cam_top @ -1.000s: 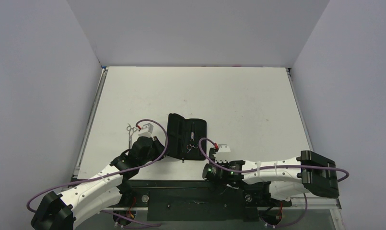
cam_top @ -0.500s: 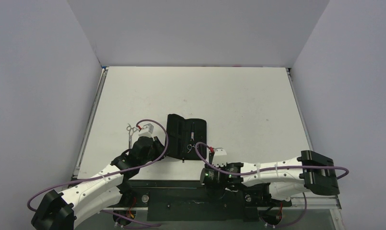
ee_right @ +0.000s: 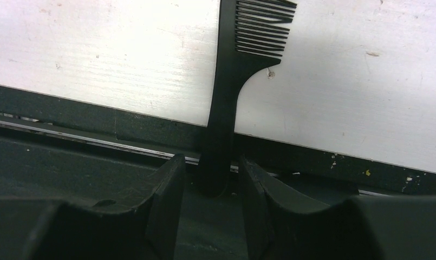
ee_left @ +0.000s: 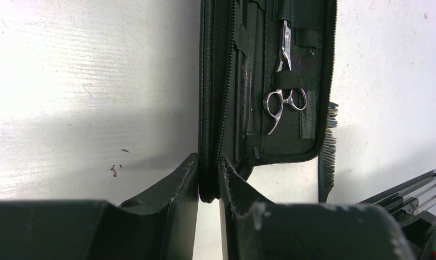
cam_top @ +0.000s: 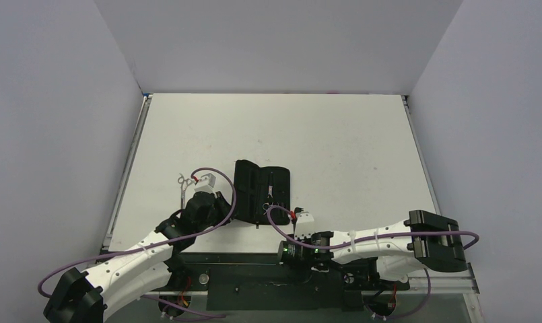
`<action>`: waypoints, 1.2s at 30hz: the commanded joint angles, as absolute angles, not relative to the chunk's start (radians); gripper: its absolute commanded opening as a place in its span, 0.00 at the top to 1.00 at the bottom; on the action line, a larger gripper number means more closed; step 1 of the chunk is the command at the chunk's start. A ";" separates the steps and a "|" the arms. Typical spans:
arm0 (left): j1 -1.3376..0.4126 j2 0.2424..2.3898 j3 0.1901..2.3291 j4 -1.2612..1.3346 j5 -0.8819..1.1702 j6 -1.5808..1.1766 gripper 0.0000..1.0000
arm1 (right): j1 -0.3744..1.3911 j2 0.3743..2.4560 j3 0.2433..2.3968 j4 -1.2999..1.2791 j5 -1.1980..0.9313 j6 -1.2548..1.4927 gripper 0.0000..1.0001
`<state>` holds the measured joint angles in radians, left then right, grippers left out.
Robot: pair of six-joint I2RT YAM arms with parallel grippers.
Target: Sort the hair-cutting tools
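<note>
An open black zip case point(cam_top: 254, 185) lies at the middle front of the table. A silver pair of scissors point(ee_left: 283, 100) is strapped inside it and also shows in the top view point(cam_top: 268, 200). A second pair of silver scissors point(cam_top: 182, 182) lies on the table left of the case. My left gripper point(ee_left: 208, 181) is shut on the case's zipped left edge. The black comb point(ee_right: 242, 65) lies by the case's near right corner point(ee_left: 328, 151). Its handle overhangs the table's front edge. My right gripper point(ee_right: 210, 168) is open, one finger on each side of the handle, with a gap on both sides.
The table's front edge and a dark rail point(ee_right: 96, 135) run just under the right gripper. Grey walls enclose the table on three sides. Purple cables point(cam_top: 217, 195) loop over both wrists. The left arm point(cam_top: 140, 259) lies along the front left.
My right gripper has moved left and back toward the table's front edge. The left gripper, the case and both pairs of scissors have not moved.
</note>
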<state>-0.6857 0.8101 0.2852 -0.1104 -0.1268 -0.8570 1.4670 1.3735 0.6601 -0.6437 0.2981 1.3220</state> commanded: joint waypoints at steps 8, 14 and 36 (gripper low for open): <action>-0.689 0.792 0.309 -0.104 -0.123 -0.853 0.85 | 1.471 1.397 0.654 -0.633 0.335 1.336 0.68; -0.688 0.786 0.313 -0.110 -0.125 -0.853 0.85 | 1.475 1.348 0.691 -0.685 0.366 1.332 0.82; -0.685 0.720 0.231 -0.043 -0.091 -0.892 0.88 | 1.279 1.226 0.880 -0.494 0.166 0.951 1.00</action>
<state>-0.6857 0.7582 0.2485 -0.1001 -0.1143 -0.8822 1.3109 1.1614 0.8745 -0.6991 0.2771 1.0729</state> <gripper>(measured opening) 0.137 0.218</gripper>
